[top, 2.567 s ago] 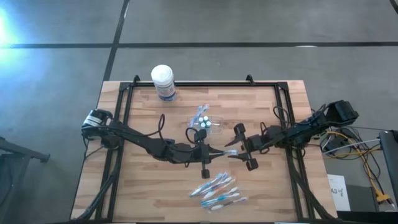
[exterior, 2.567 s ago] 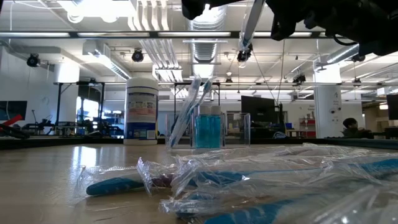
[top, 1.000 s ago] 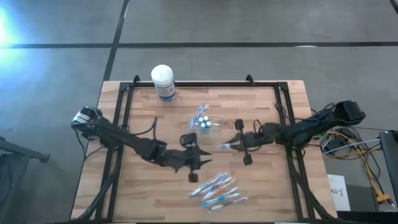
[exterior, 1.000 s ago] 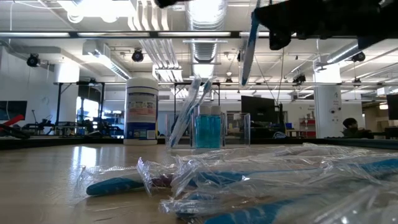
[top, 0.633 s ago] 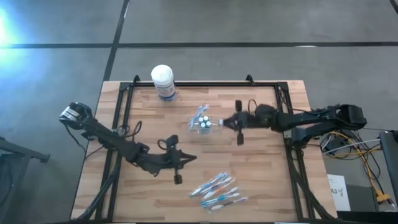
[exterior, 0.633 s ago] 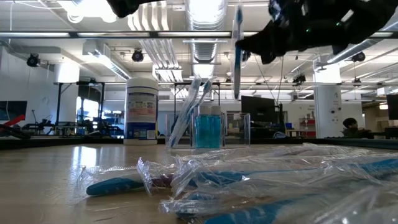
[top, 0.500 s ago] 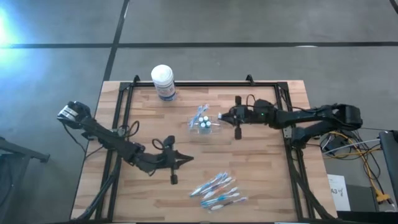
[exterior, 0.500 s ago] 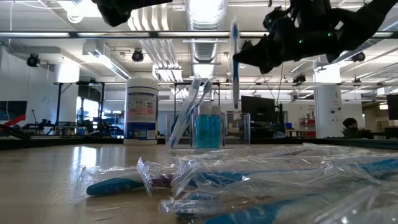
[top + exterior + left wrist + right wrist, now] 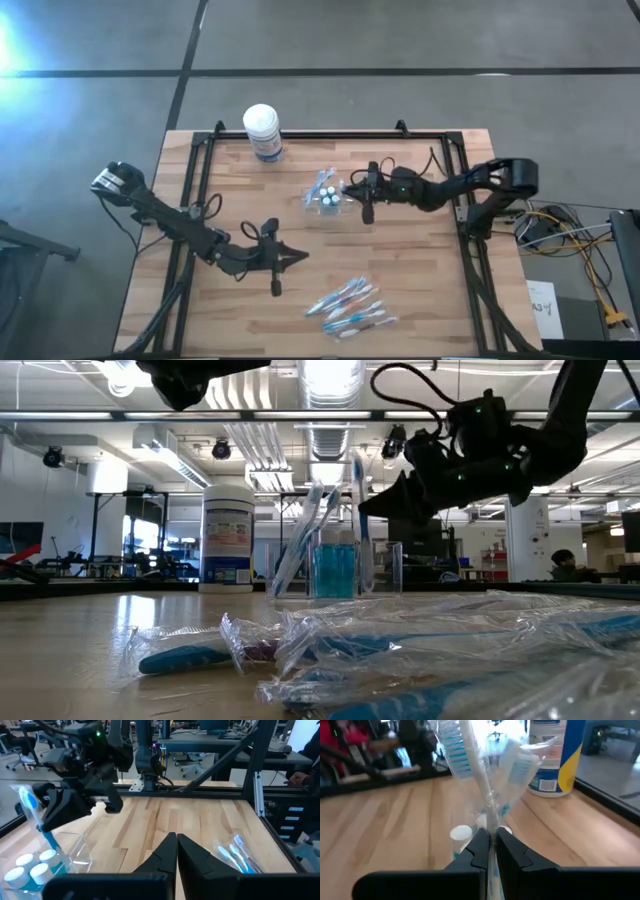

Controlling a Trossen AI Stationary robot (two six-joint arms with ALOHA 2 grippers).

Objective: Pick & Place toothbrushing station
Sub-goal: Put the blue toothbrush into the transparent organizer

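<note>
Cup: small clear cup (image 9: 328, 200) stands mid-bench, toward the far side, with a couple of wrapped toothbrushes already leaning in it
Tubes: white-capped tubes (image 9: 324, 195) sit in the cup, bunched together
Held toothbrush: wrapped toothbrush (image 9: 360, 510) hangs upright, its lower end at or just inside the cup's rim; I cannot tell if it touches the bottom
Right claw: right claw (image 9: 352, 190) is just beside the cup, closed on that toothbrush; the right wrist view shows the handle pinched between its fingers (image 9: 479, 851)
Left claw: left claw (image 9: 296, 256) hovers over bare bench between the cup and the pile, closed and empty
Pile: loose toothbrushes (image 9: 348, 306) lie in wrappers at the near edge of the bench (image 9: 230, 310)
Canister: white-lidded canister (image 9: 263, 131) stands at the far left, apart from everything
Progress: a few brushes are placed, one is going in, most of the pile still waits
</note>
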